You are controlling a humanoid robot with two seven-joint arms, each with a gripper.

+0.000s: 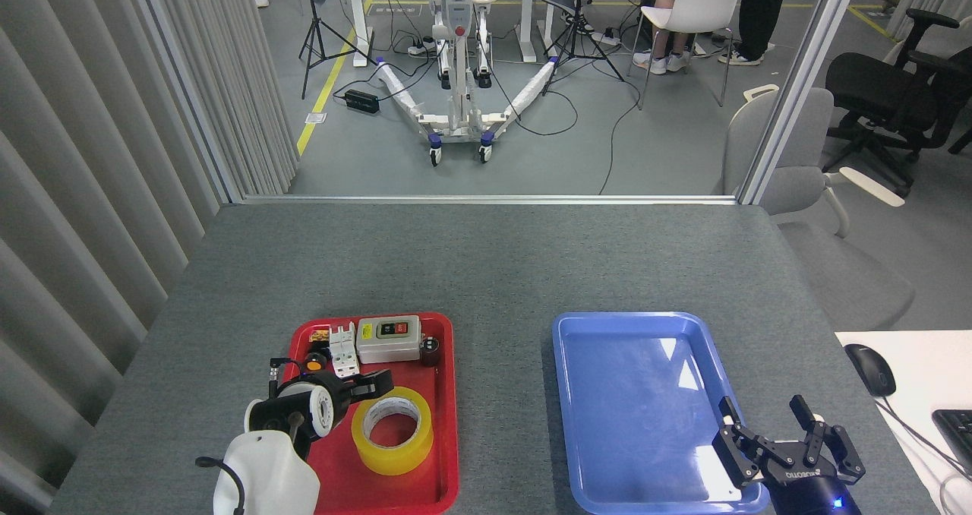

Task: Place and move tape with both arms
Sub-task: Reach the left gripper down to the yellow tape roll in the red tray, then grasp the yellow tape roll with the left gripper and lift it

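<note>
Head view shows the tape [392, 429] lying flat in the red tray [443, 454], near its front, not yet lifted. The left gripper [363, 385] is turned sideways just beside the tape's left rim, above the tray; its fingers point toward the switch box [389, 339] side and overlap one another from this angle, so whether they are spread or closed cannot be told. No finger is seen gripping the tape.

The right gripper [771, 433] hangs at the front right corner of the blue tray [577, 393], fingers spread, holding nothing.

Judgement: the step in hand is the left arm's approach to the pickup. The next move calls for the fingers to straddle the tape's wall, one inside the core, and to close before lifting clear of the tray lip.

Small parts [334, 350] behind the tape are too small to name surely. The left wrist casing hides the tray's front left corner, and both arms are cut off at the lower edge.
</note>
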